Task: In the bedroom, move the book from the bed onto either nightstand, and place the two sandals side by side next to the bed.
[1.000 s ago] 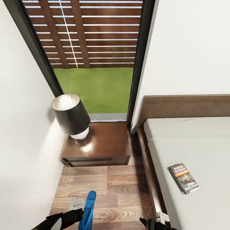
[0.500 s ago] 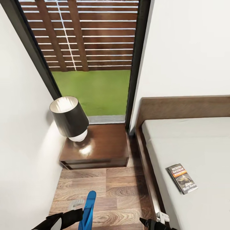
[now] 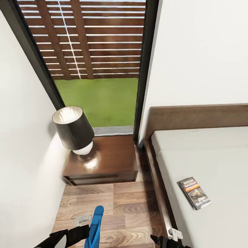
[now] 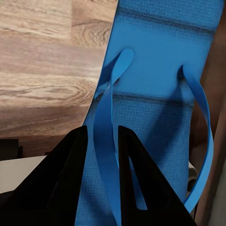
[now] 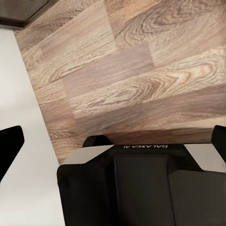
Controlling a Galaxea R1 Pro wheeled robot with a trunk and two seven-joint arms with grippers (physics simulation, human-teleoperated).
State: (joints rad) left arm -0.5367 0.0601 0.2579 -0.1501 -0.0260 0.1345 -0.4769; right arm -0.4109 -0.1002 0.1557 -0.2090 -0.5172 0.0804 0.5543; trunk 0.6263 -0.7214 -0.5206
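Observation:
A bright blue sandal (image 3: 95,225) hangs low over the wood floor, and my left gripper (image 3: 84,230) is shut on it. In the left wrist view the black fingers (image 4: 70,179) pinch the sandal's strap (image 4: 106,141) against its sole (image 4: 160,61). The book (image 3: 194,193) lies flat on the pale mattress of the bed (image 3: 213,158), near its left edge. The dark brown nightstand (image 3: 112,160) stands between the bed and the left wall. My right gripper (image 3: 164,241) sits low beside the bed frame. In the right wrist view it is open (image 5: 113,136) with nothing between its fingertips (image 5: 9,143).
A black-shaded lamp (image 3: 73,128) takes up the left part of the nightstand's top. A white wall (image 3: 24,165) runs close on the left. The tall dark-framed window (image 3: 100,69) is behind the nightstand. Wood floor (image 3: 131,206) lies between wall and bed.
The whole head view has shifted slightly, so the camera moved. The left gripper still holds the sandal in the same place in the picture, and the book has not moved on the bed.

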